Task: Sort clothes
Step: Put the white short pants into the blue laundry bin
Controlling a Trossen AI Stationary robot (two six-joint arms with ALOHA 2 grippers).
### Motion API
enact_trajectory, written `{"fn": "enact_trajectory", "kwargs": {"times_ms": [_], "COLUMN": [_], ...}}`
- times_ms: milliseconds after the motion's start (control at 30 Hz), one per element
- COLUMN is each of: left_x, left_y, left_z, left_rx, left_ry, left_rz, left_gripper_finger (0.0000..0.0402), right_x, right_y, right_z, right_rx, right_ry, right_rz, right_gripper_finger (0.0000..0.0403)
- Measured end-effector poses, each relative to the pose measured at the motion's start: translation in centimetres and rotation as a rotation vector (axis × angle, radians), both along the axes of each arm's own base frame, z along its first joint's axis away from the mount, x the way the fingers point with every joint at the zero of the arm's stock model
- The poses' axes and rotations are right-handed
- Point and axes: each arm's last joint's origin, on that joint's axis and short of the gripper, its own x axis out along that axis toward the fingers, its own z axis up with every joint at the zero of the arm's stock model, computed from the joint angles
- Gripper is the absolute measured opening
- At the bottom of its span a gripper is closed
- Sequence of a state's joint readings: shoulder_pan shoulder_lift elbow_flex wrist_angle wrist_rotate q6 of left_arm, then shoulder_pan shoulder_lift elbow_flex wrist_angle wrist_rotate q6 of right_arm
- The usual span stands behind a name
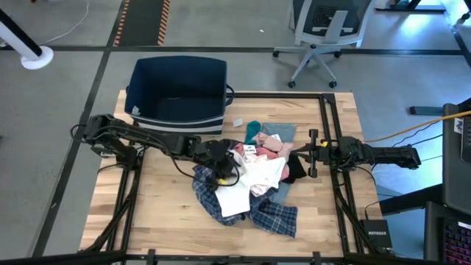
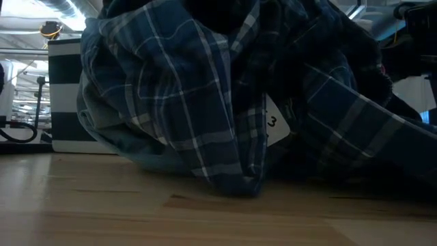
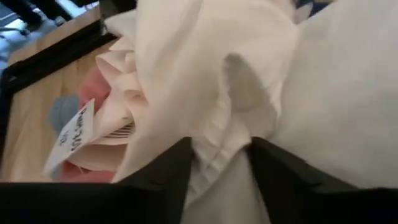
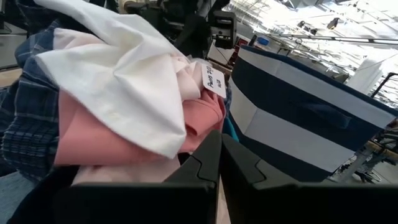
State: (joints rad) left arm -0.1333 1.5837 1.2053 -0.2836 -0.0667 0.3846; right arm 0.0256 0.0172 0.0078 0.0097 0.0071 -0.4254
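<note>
The clothes lie in one heap at the centre of the wooden table (image 1: pixel 162 206). The blue-white plaid shirt (image 1: pixel 276 217) forms the base of the heap and spreads toward the near edge; in the low view it fills most of the frame, with a white tag (image 2: pixel 273 126) hanging from it. The white shirt (image 1: pixel 254 173) lies on top of the plaid shirt. Pink pieces (image 1: pixel 266 149) lie at the far side of the heap, with a teal piece (image 1: pixel 253 130) and a light grey-blue garment (image 1: pixel 280 132) just beyond them. A small black item (image 1: pixel 296 168) lies at the right edge of the heap.

The left gripper (image 1: pixel 223 163) is at the left side of the heap. In the left wrist view its fingers (image 3: pixel 171 171) stand slightly apart with a fold of the white shirt between them, not yet pinched.

The right gripper (image 1: pixel 313 153) is just beside the right edge of the heap, near the small black item. In the right wrist view its fingers (image 4: pixel 202 165) meet with nothing between them.

The dark blue fabric bin (image 1: pixel 176 92) stands at the far left of the table, apart from the heap.
</note>
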Motion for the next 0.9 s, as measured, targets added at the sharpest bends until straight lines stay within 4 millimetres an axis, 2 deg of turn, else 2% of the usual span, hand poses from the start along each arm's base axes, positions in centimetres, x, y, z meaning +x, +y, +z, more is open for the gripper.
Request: {"fn": "enact_trajectory", "kwargs": {"times_ms": [167,233,433,600,800,900], "left_x": [-0.3,-0.6,-2.3,-4.6,-8.9,-11.4], "left_y": [0.3,0.4,1.1,2.6,5.3,6.7], "left_z": [1.0,2.1,6.1,10.7,15.4,17.1], "left_rx": [0.070,0.067,0.071,0.098,0.243,0.304], "left_ry": [-0.058,-0.106,-0.266,-0.515,-0.729,-0.791], "left_rz": [0.045,0.050,0.099,0.164,0.336,0.439], "left_gripper_finger": [0.0038,0.0013,0.0027,0.0019,0.0015,0.0020], "right_x": [0.0,0.0,0.0,0.0,0.0,0.0], "right_y": [0.0,0.0,0.0,0.0,0.0,0.0], "right_z": [0.0,0.0,0.0,0.0,0.0,0.0], "right_rx": [0.000,0.000,0.000,0.000,0.000,0.000], "right_ry": [0.000,0.000,0.001,0.000,0.000,0.000], "right_rz": [0.000,0.000,0.000,0.000,0.000,0.000], "right_gripper_finger": [0.0017,0.0017,0.0017,0.0017,0.0017,0.0017]}}
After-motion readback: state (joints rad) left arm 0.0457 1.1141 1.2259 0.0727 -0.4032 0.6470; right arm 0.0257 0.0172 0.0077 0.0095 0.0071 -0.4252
